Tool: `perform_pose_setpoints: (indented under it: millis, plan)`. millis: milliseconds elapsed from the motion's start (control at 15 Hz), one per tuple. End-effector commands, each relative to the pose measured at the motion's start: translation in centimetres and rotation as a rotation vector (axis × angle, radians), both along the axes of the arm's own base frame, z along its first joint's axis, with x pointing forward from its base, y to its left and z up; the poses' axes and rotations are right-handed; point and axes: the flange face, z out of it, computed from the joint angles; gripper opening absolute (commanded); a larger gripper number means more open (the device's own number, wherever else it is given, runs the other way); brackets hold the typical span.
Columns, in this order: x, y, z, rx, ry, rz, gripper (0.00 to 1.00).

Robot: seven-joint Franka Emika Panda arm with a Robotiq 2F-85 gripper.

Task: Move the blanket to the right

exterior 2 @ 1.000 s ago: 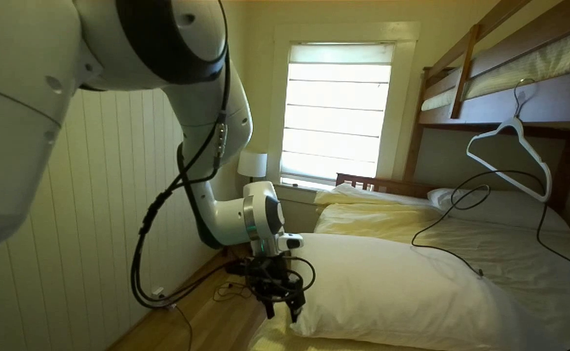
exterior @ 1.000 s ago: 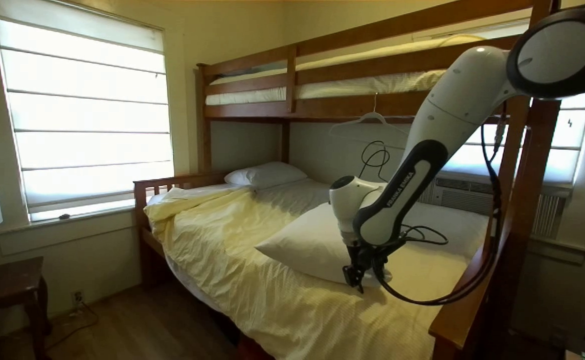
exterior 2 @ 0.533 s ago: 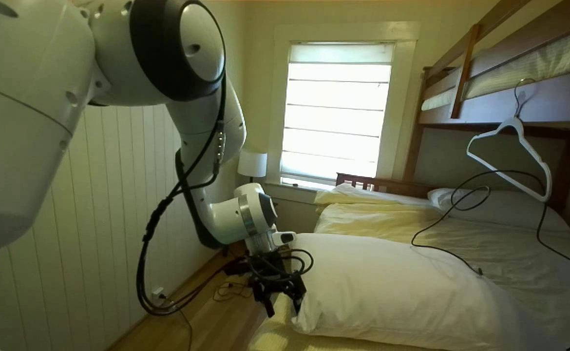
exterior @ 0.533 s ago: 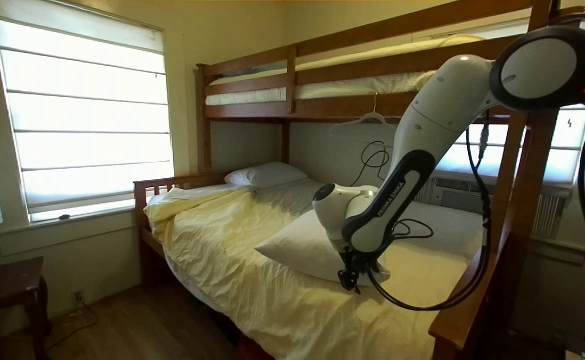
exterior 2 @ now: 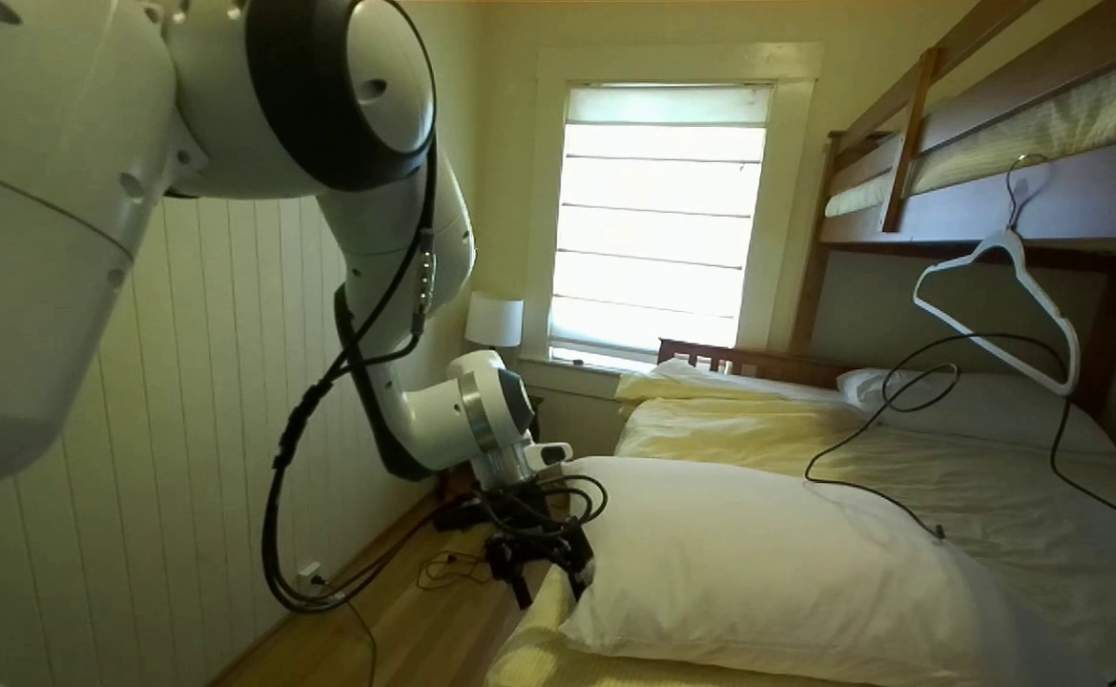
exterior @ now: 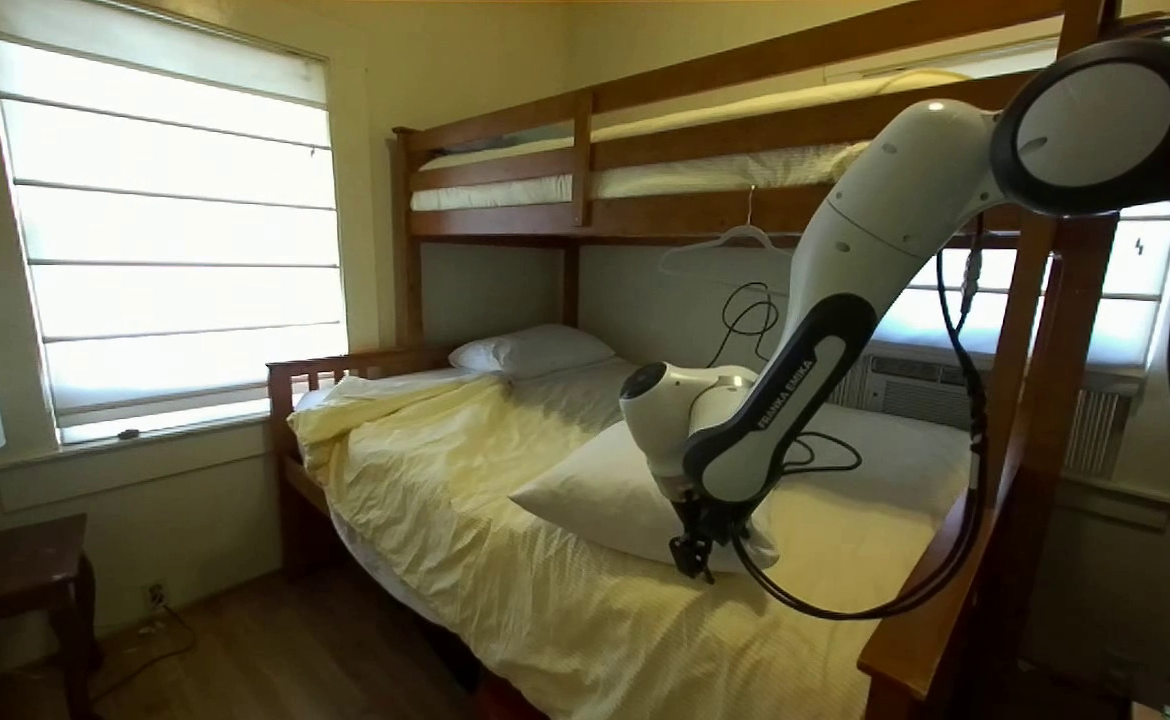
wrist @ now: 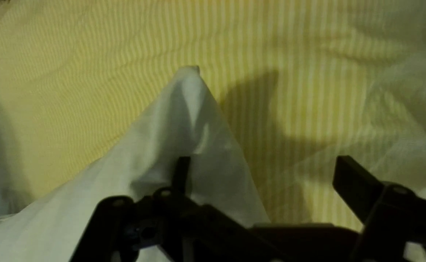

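Your arm (exterior: 835, 330) reaches out and bends down. Its fingers (wrist: 358, 189) are spread wide, holding nothing: one over the pillow (exterior: 595, 490), one over the blanket (exterior: 545, 570), which lies wrinkled across the bed (exterior: 925, 630).

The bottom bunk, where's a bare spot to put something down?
The wrinkled yellow blanket is bare between the front pillow and the slatted bed end. Another bare patch sits between that pillow and the near wooden end, though a cable crosses in front. It's crowded at the pillow's corner, by the gripper.
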Motion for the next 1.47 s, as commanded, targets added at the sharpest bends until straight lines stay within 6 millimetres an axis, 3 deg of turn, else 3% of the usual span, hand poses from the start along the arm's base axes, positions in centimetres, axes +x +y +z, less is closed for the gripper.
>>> perform_pose_setpoints:
  millis: [0,200,467,800,1133,1333,1400]
  plan:
    - [2.4,5.1,-1.9,-0.018,0.06,0.163,1.0]
    - [3.8,9.7,-3.6,-0.031,0.086,0.254,1.0]
    - [4.4,11.5,-6.2,-0.136,0.205,0.239,1.0]
    - [5.4,10.3,-10.8,-0.208,0.344,0.211,1.0]
    - [7.8,9.2,-14.8,-0.07,0.205,0.313,1.0]
    - [8.4,8.4,-15.6,-0.034,0.137,0.322,1.0]
    - [8.4,8.2,-15.5,-0.034,0.124,0.321,0.75]
